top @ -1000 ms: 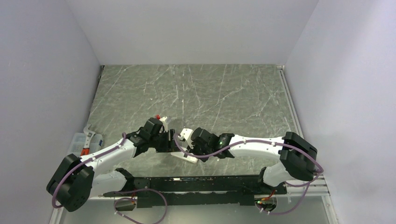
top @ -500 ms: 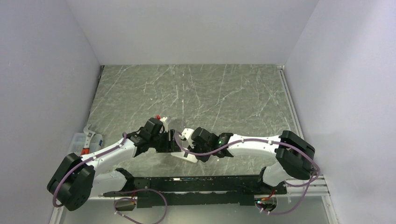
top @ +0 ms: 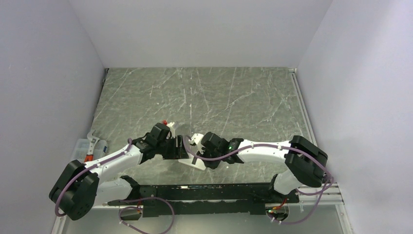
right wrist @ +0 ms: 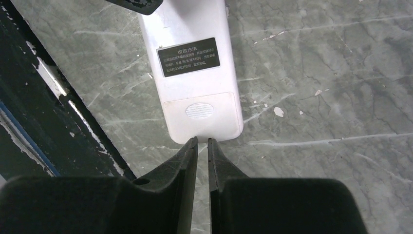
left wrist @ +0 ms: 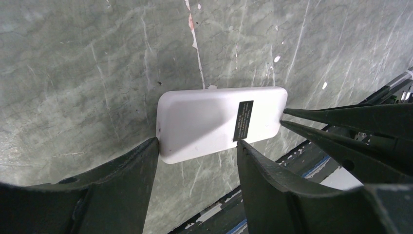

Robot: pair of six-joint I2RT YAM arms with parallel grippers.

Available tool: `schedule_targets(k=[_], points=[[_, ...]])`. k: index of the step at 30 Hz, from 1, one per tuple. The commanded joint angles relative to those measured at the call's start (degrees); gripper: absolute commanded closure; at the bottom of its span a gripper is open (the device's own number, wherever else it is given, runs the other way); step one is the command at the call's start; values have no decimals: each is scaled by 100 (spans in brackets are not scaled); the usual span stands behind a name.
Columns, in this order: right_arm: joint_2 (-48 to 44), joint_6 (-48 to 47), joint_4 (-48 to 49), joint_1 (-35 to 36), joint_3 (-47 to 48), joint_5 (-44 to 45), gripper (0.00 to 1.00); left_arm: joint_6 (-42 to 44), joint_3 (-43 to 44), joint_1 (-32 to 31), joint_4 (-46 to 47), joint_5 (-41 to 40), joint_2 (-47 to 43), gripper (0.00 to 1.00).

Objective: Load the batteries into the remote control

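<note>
White and lying back up, the remote control [right wrist: 197, 83] rests on the table [top: 234, 97] close to its near edge, about midway along it, between the two arms. The right tool [right wrist: 202, 141] is pinched almost together with nothing in it, its tips at the end of the remote that carries the ribbed cover [right wrist: 202, 114]. The left tool [left wrist: 197, 144] is spread wide at the remote's long side, one finger touching a corner, not clenched on it. The batteries are not in view.

The step in hand looks like pushing the cover shut. To do it well, the right tips should bear on the end of the cover and press lightly while the left tool braces the body against skidding.
</note>
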Motion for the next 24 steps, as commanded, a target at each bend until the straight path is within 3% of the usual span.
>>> schedule_targets(k=[1,14,24], points=[[194,147,570,-12,-46,-278,84,40,-61,-2,145,196,-44,36],[258,233,712,-14,-29,-416,84,60,-65,-2,354,433,133,50],[34,156,521,-60,-32,-178,75,107,-20,-2,102,225,47,47]])
